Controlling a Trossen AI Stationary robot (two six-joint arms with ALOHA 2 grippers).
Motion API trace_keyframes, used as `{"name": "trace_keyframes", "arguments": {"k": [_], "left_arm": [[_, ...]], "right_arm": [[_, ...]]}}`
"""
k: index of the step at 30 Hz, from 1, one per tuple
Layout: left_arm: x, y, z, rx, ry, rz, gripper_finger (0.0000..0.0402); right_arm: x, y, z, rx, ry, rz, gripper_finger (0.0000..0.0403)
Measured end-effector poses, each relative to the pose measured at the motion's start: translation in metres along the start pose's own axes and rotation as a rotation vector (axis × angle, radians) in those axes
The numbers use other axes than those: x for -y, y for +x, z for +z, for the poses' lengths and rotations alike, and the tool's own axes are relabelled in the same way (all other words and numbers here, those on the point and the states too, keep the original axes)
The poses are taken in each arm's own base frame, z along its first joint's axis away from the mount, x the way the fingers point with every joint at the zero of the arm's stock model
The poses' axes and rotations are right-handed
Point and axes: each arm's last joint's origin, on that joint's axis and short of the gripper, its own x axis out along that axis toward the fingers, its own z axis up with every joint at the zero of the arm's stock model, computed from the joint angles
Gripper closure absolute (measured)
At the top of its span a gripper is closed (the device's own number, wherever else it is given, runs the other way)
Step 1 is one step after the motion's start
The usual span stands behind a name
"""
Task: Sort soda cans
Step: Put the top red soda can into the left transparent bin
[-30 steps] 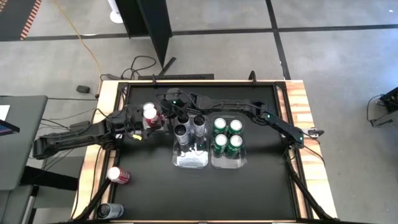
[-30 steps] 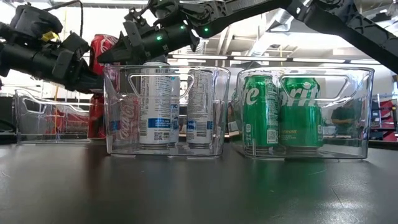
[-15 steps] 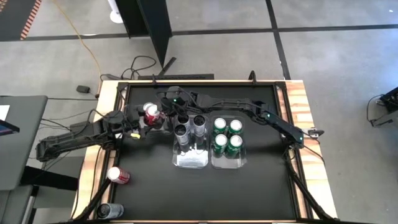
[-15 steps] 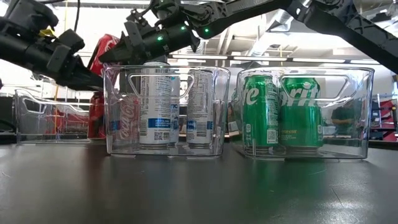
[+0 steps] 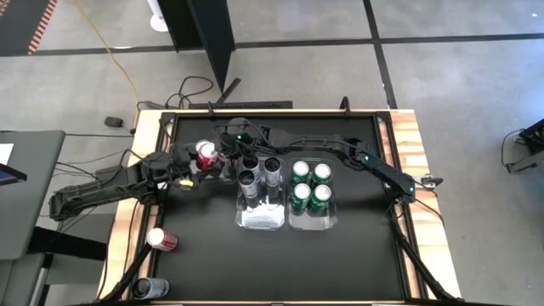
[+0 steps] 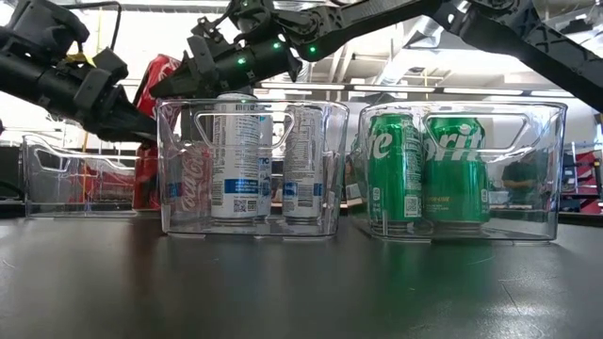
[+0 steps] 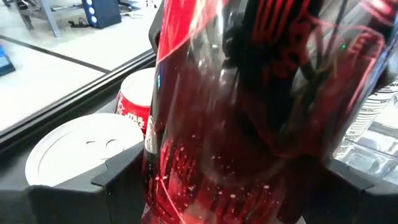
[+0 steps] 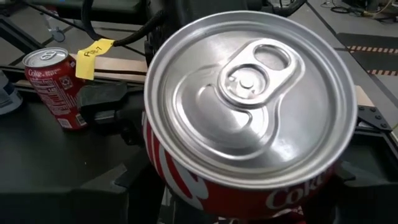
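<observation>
My left gripper (image 5: 195, 167) is shut on a red soda can (image 5: 206, 154), held tilted in the air above the left clear bin (image 6: 57, 174), where other red cans (image 6: 146, 174) stand. My right gripper (image 5: 226, 144) reaches in from the right and sits open just beyond the can's silvery top (image 8: 249, 93). In the right wrist view its fingers show on either side of that can. Silver cans (image 6: 236, 155) stand in the middle bin (image 5: 259, 212). Several green cans (image 6: 429, 165) stand in the right bin (image 5: 312, 223). My left gripper (image 7: 227, 180) pinches the red can between its two fingers by the side wall (image 7: 165, 168), coming about level from the table's left. The can is lifted clear and tilted, its top leaning toward the right gripper. My right gripper (image 8: 249, 186): I cannot tell whether its fingers touch the can.
One red can (image 5: 161, 240) stands near the table's left edge, and a dark can (image 5: 149, 289) stands at the near left corner. The right arm (image 5: 340, 153) stretches across the far side above the bins. Bare black tabletop (image 5: 280, 263) lies in front of the bins.
The left gripper has risen a little and tipped the red can from nearly upright to a slant, its top now leaning toward the right gripper. It has kept its hold throughout.
</observation>
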Motion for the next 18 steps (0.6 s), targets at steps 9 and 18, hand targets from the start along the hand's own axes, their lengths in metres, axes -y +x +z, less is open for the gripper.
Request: {"name": "trace_keyframes", "arguments": {"k": [9, 18], "left_arm": [[0.000, 0.001, -0.006, -0.051, -0.086, -0.002, 0.0082], [-0.001, 0.000, -0.005, -0.043, -0.108, 0.039, 0.0082]], "right_arm": [[-0.002, -0.001, 0.008, 0.022, -0.039, -0.002, 0.0117], [-0.003, -0.008, 0.022, 0.004, -0.063, 0.005, 0.0117]]}}
